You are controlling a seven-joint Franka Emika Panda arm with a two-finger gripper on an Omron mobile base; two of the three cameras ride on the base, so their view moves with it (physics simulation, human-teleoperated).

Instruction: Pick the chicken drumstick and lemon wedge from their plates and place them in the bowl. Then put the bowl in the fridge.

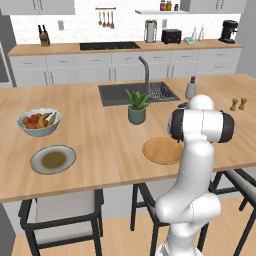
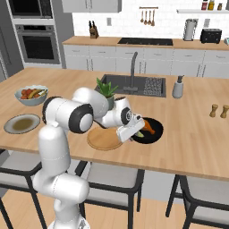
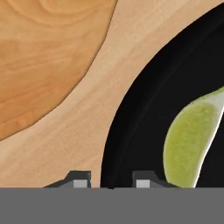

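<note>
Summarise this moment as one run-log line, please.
stage: grasping bowl | gripper: straddling rim of bowl | in bowl: lemon wedge, chicken drumstick | plates: no food on them

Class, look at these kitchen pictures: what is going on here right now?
A white robot arm is reaching down to the black bowl on the island counter. The drumstick and lemon wedge already lie in the bowl, and both plates, the wooden one and the grey one, are empty. The gripper straddles the bowl's rim, one fingertip outside and one inside, apparently closing to grasp it.

black bowl [image 3: 144,113], yellow-green lemon wedge [image 3: 190,140]
</note>
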